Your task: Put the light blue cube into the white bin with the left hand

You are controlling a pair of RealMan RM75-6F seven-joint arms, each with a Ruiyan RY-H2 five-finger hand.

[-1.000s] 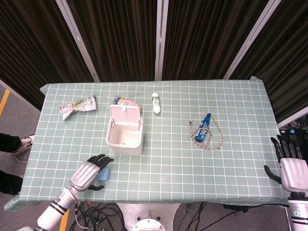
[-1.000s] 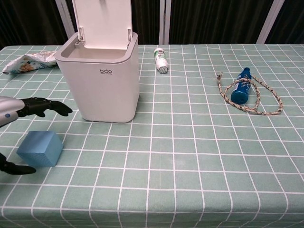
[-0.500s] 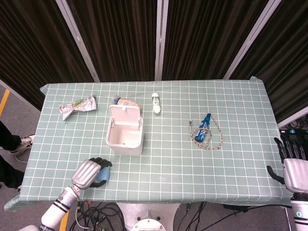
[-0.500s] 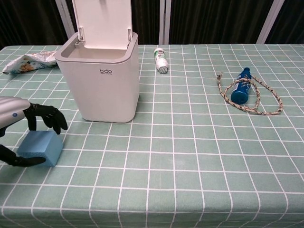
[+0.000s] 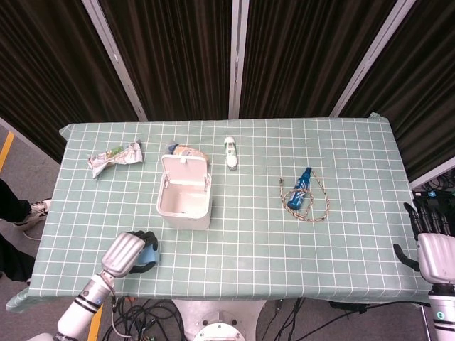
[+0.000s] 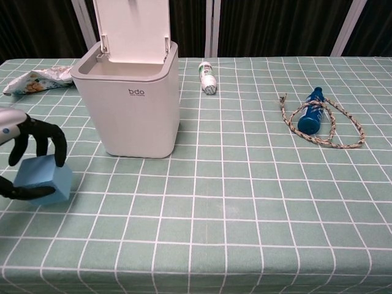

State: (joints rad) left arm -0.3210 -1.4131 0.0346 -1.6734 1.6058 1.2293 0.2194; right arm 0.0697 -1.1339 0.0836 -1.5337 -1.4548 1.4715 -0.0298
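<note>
The light blue cube (image 6: pixel 41 177) is gripped by my left hand (image 6: pixel 21 156) near the table's front left, tilted and seemingly just off the cloth; black fingers wrap its top and the thumb its lower front. From the head camera the left hand (image 5: pixel 126 253) covers most of the cube (image 5: pixel 149 256). The white bin (image 6: pixel 130 104) stands open with its lid up, to the right of and behind the cube; seen from above, the bin (image 5: pixel 185 196) looks empty inside. My right hand (image 5: pixel 434 245) hangs off the table's right edge, fingers spread, holding nothing.
A crumpled snack wrapper (image 5: pixel 114 156) lies at the back left. A white tube (image 5: pixel 230 152) lies behind the bin. A blue bottle (image 5: pixel 301 187) lies with a rope looped over it to the right. Another packet (image 5: pixel 186 150) sits behind the bin lid.
The left hand's fingers came down from spread above the cube and closed around it. The cube has shifted left and tilted up in the grip. The right hand stayed put.
</note>
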